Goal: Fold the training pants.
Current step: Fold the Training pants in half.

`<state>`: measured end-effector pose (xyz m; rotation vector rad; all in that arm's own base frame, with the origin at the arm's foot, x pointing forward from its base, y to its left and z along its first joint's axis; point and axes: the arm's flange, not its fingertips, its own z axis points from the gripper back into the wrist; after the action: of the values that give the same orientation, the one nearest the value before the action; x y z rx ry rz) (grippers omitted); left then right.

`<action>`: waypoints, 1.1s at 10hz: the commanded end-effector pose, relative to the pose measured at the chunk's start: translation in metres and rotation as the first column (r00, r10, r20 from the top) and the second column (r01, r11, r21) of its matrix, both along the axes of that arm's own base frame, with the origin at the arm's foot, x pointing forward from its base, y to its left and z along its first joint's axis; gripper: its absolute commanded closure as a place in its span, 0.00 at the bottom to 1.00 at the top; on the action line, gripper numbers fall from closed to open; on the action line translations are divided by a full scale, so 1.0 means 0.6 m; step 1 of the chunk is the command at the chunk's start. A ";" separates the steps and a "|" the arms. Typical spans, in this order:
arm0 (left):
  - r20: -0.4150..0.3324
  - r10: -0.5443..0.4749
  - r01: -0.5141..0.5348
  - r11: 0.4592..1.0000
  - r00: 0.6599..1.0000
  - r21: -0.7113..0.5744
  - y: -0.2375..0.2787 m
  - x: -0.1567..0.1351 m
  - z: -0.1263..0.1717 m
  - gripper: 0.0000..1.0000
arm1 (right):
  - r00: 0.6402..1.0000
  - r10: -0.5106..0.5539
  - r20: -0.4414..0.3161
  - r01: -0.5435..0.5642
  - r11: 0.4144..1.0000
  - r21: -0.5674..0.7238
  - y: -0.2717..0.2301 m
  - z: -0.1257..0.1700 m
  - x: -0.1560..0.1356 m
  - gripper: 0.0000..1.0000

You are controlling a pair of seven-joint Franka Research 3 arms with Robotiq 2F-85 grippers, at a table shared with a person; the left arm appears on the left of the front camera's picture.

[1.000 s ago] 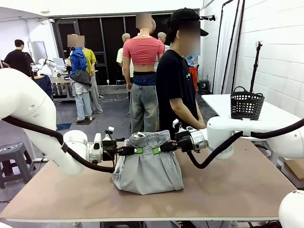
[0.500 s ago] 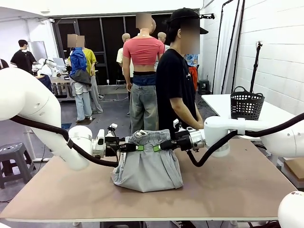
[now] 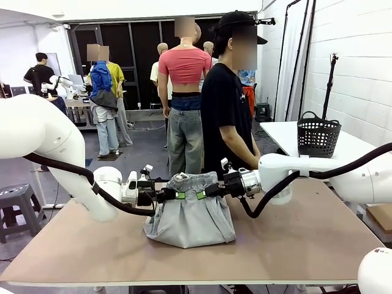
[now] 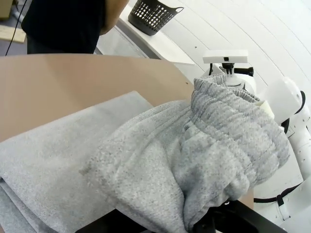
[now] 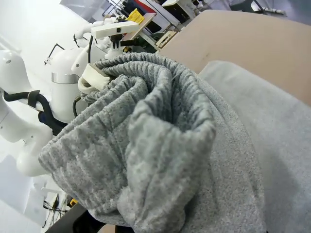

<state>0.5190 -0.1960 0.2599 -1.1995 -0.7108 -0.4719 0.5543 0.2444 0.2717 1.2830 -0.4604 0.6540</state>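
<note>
The training pants sit at the middle of the brown table, light grey jersey with the gathered ribbed waistband raised above a folded lower part that spreads on the board. My left gripper comes in from the left with its jaws clamped tight on the left end of the waistband; my right gripper meets it from the other side, jaws pinched on the right end. The two sets of green pads stand close together, with the bunched fabric hanging between and below them. In my left wrist view the waistband rolls over my fingers; in my right wrist view the ribbed edge does the same. A person in a black shirt stands just beyond the far edge. A black mesh basket rests on the white table at right.
</note>
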 end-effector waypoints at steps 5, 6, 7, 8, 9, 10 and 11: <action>-0.118 0.023 -0.018 0.999 0.993 0.043 0.005 0.027 -0.013 0.94 | 0.996 -0.045 -0.082 0.041 0.998 -0.056 0.005 0.001 0.026 1.00; -0.116 0.047 -0.041 0.998 0.992 0.053 0.009 0.028 -0.014 0.74 | 0.994 -0.056 -0.092 0.050 0.997 -0.065 0.003 -0.001 0.028 0.80; -0.114 0.056 -0.050 0.997 0.992 0.056 0.010 0.029 -0.015 0.54 | 0.992 -0.074 -0.099 0.067 0.995 -0.075 -0.001 -0.002 0.028 0.61; -0.114 0.065 -0.058 0.997 0.991 0.058 0.010 0.029 -0.016 0.34 | 0.991 -0.090 -0.100 0.082 0.993 -0.087 -0.006 0.001 0.027 0.41; -0.112 0.073 -0.065 0.996 0.991 0.068 0.012 0.028 -0.015 0.14 | 0.989 -0.110 -0.102 0.099 0.990 -0.101 -0.011 0.005 0.026 0.22; -0.111 0.078 -0.071 0.995 0.991 0.069 0.015 0.027 -0.012 0.00 | 0.987 -0.125 -0.099 0.114 0.987 -0.112 -0.016 0.009 0.025 0.02; -0.108 0.085 -0.078 0.995 0.991 0.069 0.020 0.026 -0.006 0.00 | 0.985 -0.142 -0.097 0.128 0.983 -0.132 -0.024 0.014 0.023 0.00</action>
<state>0.5319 -0.1845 0.2484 -1.1346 -0.6436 -0.3763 0.5746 0.2313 0.2734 1.2171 -0.4143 0.5153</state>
